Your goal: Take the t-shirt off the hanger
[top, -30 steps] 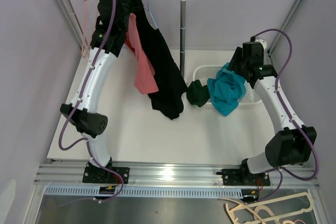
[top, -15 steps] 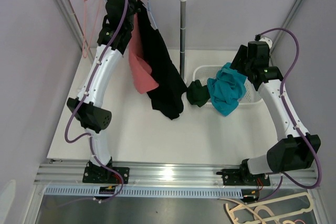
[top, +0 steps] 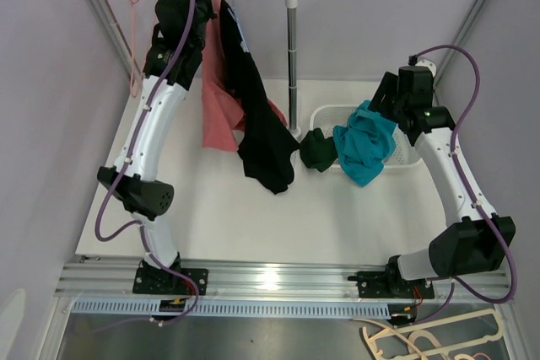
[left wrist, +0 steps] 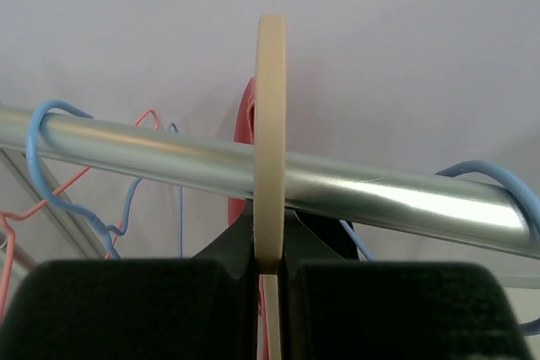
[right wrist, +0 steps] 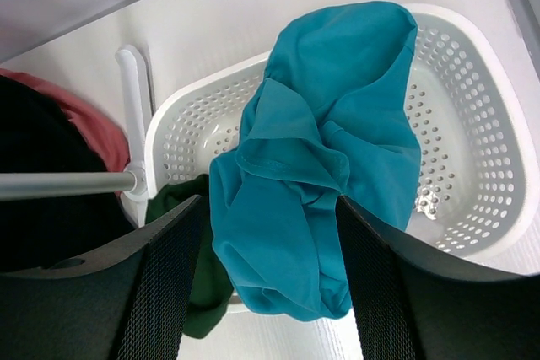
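At the far-left corner of the worktop [top: 211,208], the left pincer [left wrist: 270,269] clamps tightly on the cream hanger hook [left wrist: 270,124] over the rail [left wrist: 405,196], with the pink t-shirt [top: 216,114] hanging below. The right pincer [right wrist: 270,208] gapes empty above the basket [right wrist: 472,99]. A skewed lift could snag the hook or drag the black garment [top: 261,137].

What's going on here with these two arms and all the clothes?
The left gripper is clamped on a cream hanger hooked over the rail, with the pink t-shirt hanging below it beside a black garment. The right gripper hovers open above a teal shirt heaped in the white basket.
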`<state>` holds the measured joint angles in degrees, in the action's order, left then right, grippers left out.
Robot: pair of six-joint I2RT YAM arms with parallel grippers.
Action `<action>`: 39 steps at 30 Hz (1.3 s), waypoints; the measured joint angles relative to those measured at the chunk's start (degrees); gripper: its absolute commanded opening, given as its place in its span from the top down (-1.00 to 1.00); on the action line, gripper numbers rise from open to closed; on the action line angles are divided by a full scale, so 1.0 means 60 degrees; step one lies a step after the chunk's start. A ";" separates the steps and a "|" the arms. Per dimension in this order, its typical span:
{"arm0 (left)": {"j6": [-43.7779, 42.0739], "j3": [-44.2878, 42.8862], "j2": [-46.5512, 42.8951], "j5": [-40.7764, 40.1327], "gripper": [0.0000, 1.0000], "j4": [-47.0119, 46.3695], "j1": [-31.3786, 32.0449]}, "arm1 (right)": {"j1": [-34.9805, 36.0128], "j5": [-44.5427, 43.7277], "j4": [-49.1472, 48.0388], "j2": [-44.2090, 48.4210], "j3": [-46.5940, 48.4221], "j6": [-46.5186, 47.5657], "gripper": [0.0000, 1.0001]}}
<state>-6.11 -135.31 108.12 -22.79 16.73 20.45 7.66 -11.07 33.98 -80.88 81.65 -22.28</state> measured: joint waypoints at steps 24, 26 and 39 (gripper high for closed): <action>0.0900 0.6102 -0.4870 -0.3552 0.99 -0.1417 0.2106 | 0.3799 0.2940 -0.2728 0.3118 -0.1716 0.1752 -0.32; 0.0178 0.6360 -0.4874 -0.4932 0.99 -0.2189 0.2838 | 0.4663 0.3209 -0.3045 0.3475 -0.2328 0.1945 -0.32; -1.1519 0.7639 -0.2903 -0.9898 0.99 -1.3974 0.4368 | 0.8229 0.3785 -0.6470 0.4277 -0.5701 0.1938 -0.31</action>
<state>-75.22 -89.47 90.70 -82.17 -67.11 46.65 57.04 11.64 -4.84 -55.22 47.44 -10.66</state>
